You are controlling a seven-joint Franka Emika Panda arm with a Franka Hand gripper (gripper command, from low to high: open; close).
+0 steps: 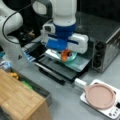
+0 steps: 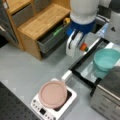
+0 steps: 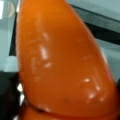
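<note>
The orange carrot (image 3: 65, 65) fills the wrist view, clamped in the end effector (image 1: 65, 55) high up and off to the side of the teal bowl (image 2: 107, 59) on the open oven door (image 1: 75, 65). Nearby on the worktop (image 2: 22, 67), a pink pan (image 1: 100, 96) sits on a white induction hob (image 2: 67, 103)

A mock kitchen set up in a robot lab — a steel toaster oven (image 1: 105, 47) with its glass door (image 2: 86, 66) folded open, and a pink pan (image 2: 53, 94) on a small white induction hob (image 2: 67, 103). A wooden cabinet (image 2: 41, 23) with grey drawers stands beside them. All of it rests on a plain grey bench (image 2: 22, 67) edged by a perforated black mat (image 2: 10, 105) — a test-rig setting, not a home.
</note>
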